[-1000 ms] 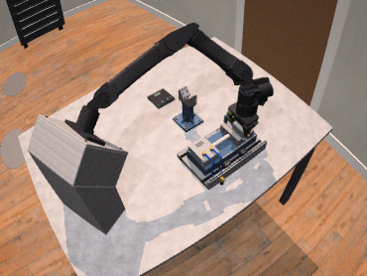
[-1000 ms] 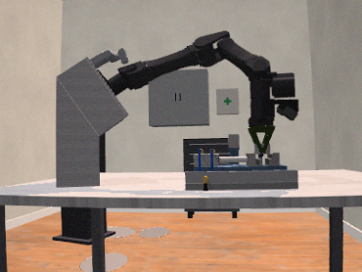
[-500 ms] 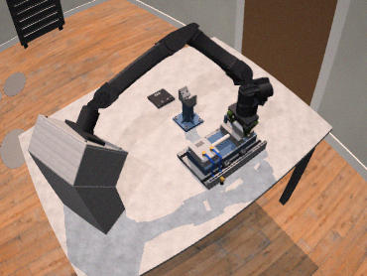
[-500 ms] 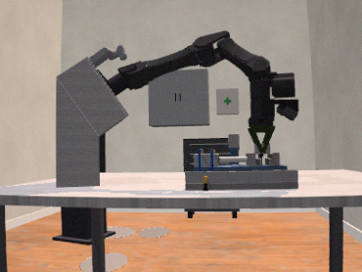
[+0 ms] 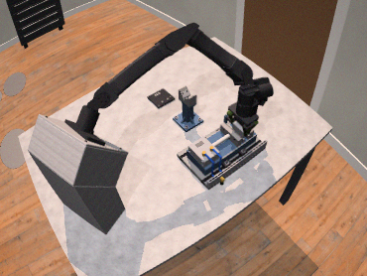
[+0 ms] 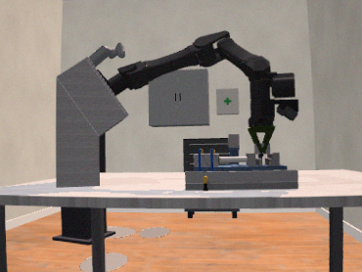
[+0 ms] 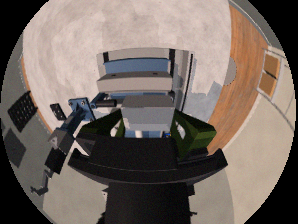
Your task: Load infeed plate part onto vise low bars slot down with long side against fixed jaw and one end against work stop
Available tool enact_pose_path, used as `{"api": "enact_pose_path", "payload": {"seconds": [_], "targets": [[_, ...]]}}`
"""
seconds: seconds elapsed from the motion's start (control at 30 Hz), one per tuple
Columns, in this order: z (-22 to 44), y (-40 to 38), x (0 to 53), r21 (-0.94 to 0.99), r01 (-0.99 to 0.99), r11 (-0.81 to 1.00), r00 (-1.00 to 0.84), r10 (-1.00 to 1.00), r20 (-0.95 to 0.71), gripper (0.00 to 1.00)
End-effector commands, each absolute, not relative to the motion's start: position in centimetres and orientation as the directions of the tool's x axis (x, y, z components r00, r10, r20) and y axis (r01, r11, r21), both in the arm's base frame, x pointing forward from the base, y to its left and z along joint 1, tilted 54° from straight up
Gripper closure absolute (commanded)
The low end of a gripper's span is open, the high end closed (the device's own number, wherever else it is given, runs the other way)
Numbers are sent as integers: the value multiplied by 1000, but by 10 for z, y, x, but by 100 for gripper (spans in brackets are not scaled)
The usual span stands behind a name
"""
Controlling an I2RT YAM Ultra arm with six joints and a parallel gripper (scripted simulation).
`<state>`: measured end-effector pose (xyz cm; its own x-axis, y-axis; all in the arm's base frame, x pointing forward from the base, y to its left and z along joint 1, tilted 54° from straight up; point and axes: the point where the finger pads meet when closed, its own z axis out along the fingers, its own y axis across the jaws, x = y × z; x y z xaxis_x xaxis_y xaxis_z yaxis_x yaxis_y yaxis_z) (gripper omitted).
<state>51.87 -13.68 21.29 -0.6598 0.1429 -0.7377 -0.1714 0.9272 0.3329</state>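
Gripper point(image 5: 243, 126) point(image 6: 262, 153) point(image 7: 147, 109), centre (wrist view), is clasping the block point(image 7: 148, 116); level, gentle pushing toward the fixed jaw point(image 7: 135, 83), above, should be squaring it.

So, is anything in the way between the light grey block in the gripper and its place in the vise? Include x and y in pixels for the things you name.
Nothing visible: the block point(image 7: 148, 115) hangs from the gripper point(image 5: 241, 125) point(image 6: 262, 154) point(image 7: 147, 109) at the open vise point(image 5: 238, 162) point(image 6: 242, 180) point(image 7: 132, 84). Directly beneath is hidden.
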Motion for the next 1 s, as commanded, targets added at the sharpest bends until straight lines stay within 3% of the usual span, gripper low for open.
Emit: {"api": "enact_pose_path", "payload": {"seconds": [0.0, 0.97], "targets": [[237, -150, 518, 301, -163, 940, -619, 141, -773, 100], [236, -149, 520, 301, -163, 940, -618, 141, -774, 100]]}}
